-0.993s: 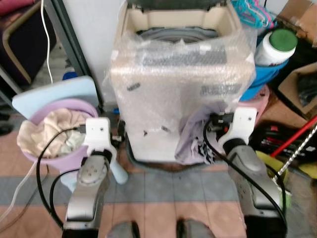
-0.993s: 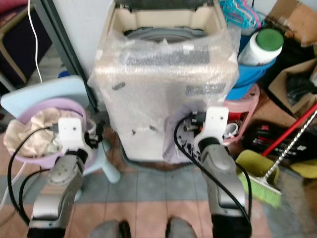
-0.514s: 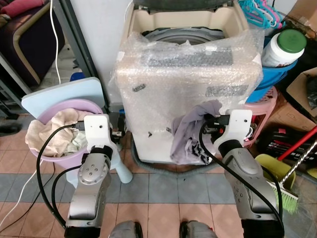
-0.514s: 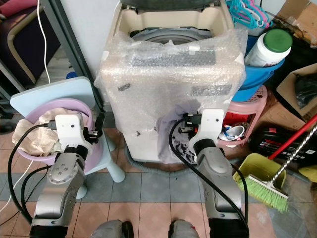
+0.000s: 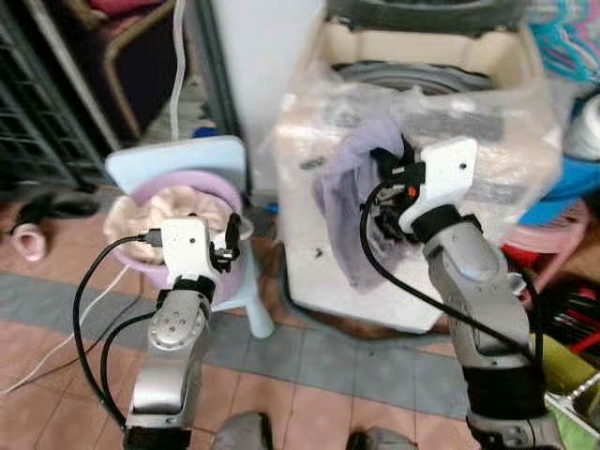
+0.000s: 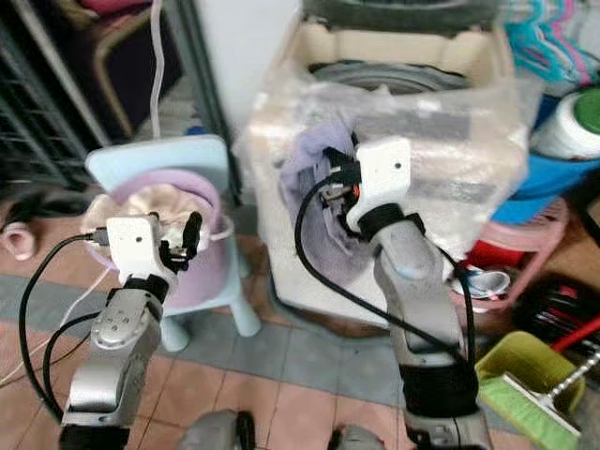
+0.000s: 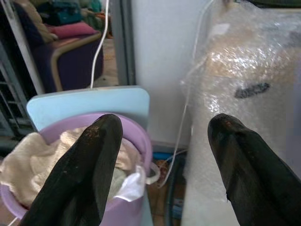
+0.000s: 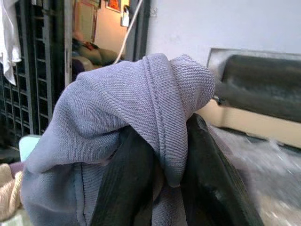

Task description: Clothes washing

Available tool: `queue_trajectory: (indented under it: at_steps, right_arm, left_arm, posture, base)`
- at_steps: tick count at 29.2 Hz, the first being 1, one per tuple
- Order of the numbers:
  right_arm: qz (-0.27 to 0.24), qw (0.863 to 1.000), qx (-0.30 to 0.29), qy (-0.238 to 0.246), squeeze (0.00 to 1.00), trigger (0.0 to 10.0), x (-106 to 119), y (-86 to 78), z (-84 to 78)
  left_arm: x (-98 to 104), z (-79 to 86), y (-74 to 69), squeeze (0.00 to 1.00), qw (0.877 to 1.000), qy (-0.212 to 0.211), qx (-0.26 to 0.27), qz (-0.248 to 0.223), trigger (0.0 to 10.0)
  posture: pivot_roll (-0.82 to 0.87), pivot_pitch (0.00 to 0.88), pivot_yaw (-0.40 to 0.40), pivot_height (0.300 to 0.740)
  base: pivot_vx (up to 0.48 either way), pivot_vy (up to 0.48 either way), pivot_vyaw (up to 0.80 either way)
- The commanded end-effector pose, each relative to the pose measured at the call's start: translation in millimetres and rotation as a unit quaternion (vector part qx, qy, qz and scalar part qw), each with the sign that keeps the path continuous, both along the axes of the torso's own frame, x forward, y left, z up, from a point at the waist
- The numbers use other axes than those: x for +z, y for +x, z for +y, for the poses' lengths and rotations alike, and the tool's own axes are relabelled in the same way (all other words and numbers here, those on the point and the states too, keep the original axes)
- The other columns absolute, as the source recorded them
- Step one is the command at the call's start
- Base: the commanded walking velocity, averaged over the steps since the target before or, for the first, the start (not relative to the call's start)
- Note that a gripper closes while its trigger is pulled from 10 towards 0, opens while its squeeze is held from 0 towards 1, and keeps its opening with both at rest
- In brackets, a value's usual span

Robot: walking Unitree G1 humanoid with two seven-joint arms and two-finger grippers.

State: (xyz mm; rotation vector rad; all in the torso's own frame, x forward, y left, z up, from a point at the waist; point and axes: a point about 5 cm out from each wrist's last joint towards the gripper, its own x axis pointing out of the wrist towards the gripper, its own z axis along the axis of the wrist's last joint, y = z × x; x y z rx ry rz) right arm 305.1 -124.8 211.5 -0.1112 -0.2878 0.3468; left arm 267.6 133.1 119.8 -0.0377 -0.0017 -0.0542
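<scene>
Top-loading washing machine (image 5: 441, 187), cream body, front and upper panel wrapped in bubble wrap (image 5: 487, 122), lid raised, grey drum rim (image 5: 412, 75) exposed. Right gripper (image 8: 162, 188) raised level with the wrapped control panel at the machine's front upper edge, its two black fingers (image 8: 127, 188) clamped on a fold of a lavender-grey garment (image 5: 352, 202); the ribbed cloth bulges up between and over the fingertips, and the rest of the garment hangs down against the bubble-wrapped front, with a dark patterned patch low on the drape. Left gripper (image 7: 162, 165) held low beside the machine's left front corner, its fingers (image 7: 84, 174) spread wide apart with nothing between them, aimed toward a lilac plastic basin (image 5: 183, 187). Basin sits on a pale blue child's chair (image 5: 187, 159) just beside the machine and holds cream and white laundry (image 5: 150, 211) heaped to the rim. A white cable (image 7: 186, 103) hangs down between chair and machine. To the machine's right: blue tub (image 6: 553, 178), white bottle with green cap (image 6: 577, 122), pink stool (image 6: 525, 244), teal and pink hangers (image 6: 548, 42), green dustpan (image 6: 525, 375) on the tiled floor (image 5: 309, 356). Dark upholstered chair (image 7: 70, 52) behind the grey metal post (image 5: 211, 66).
</scene>
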Motion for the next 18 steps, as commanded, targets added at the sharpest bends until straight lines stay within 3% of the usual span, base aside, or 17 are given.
queue_trajectory:
  at_steps: [1, 5, 8, 10, 18]
  right_arm:
    - [-0.022, 1.0, 0.013, -0.004, 0.0, 10.0, 8.6, 2.8, 6.9]
    - [-0.04, 0.998, 0.013, -0.036, 0.0, 10.0, 13.1, 8.1, 9.3]
    - [-0.049, 0.998, 0.011, -0.045, 0.0, 10.0, 16.8, 12.4, 8.9]
    - [-0.064, 0.997, -0.003, -0.047, 0.0, 10.0, 28.3, 24.1, 3.1]
    - [-0.087, 0.994, -0.007, -0.062, 0.0, 10.0, 38.5, 33.2, 2.6]
  left_arm:
    - [1.8, -2.1, 2.9, 0.0, 1.0, -0.001, -0.008, -0.004, 10.0]
    - [1.5, -0.2, 4.0, 0.0, 1.0, 0.0, -0.005, -0.005, 10.0]
    - [0.9, 0.7, 3.7, 0.0, 1.0, 0.0, -0.004, -0.005, 10.0]
    - [1.0, -1.1, 4.4, 0.0, 1.0, -0.001, -0.006, -0.006, 10.0]
    - [0.7, -2.3, 5.4, 0.0, 1.0, 0.0, -0.006, -0.006, 10.0]
  posture:
    - [-0.06, 0.027, 0.07, 0.74]
    - [-0.07, 0.022, 0.07, 0.74]
    - [-0.07, 0.022, 0.071, 0.74]
    - [-0.07, 0.021, 0.07, 0.74]
    - [-0.07, 0.022, 0.069, 0.74]
  base:
    - [0.412, 0.0, 0.66]
    - [0.427, 0.0, 0.56]
    - [0.48, 0.0, 0.0]
    - [0.48, 0.0, 0.0]
    - [0.466, 0.0, 0.0]
